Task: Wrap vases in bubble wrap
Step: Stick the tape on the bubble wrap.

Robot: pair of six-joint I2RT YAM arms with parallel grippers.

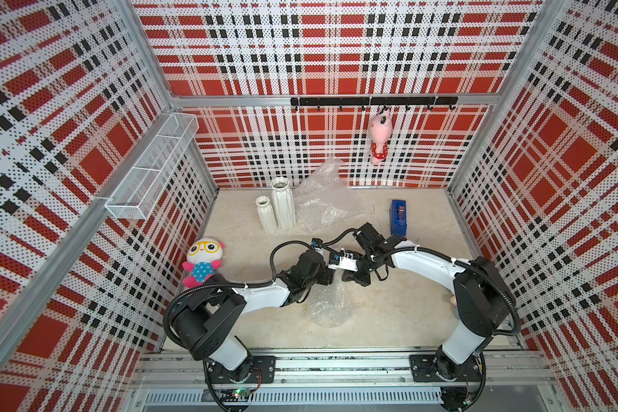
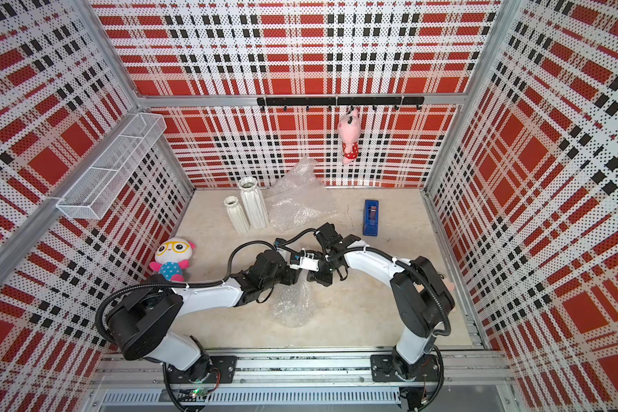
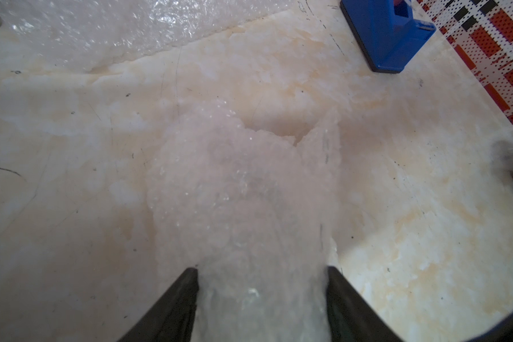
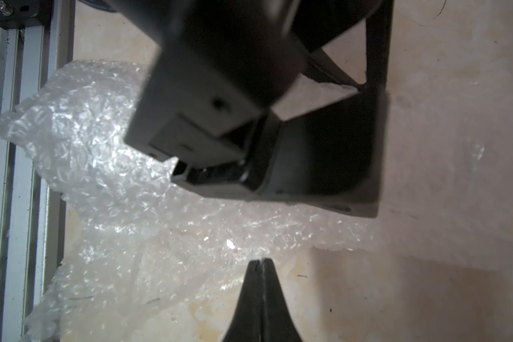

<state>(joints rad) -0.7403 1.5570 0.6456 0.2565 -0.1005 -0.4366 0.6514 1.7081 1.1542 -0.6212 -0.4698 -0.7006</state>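
A roll of bubble wrap point(image 1: 327, 303), round like a cylinder, lies at the middle front; what is inside it does not show. My left gripper point(image 3: 261, 269) is shut on its upper end, one finger on each side point(image 1: 327, 280). My right gripper point(image 4: 261, 260) is shut on nothing, just above the same wrap point(image 4: 190, 225) right beside the left one point(image 1: 348, 276). Two white ribbed vases stand at the back left, a short one point(image 1: 266, 214) and a taller one point(image 1: 283, 207). Another crumpled sheet of bubble wrap point(image 1: 323, 199) lies next to them.
A blue tape dispenser point(image 1: 398, 217) stands at the back right. A plush toy with yellow glasses point(image 1: 202, 262) sits at the left wall. A pink plush point(image 1: 379, 141) hangs from the hook rail. A wire basket point(image 1: 150, 167) juts from the left wall.
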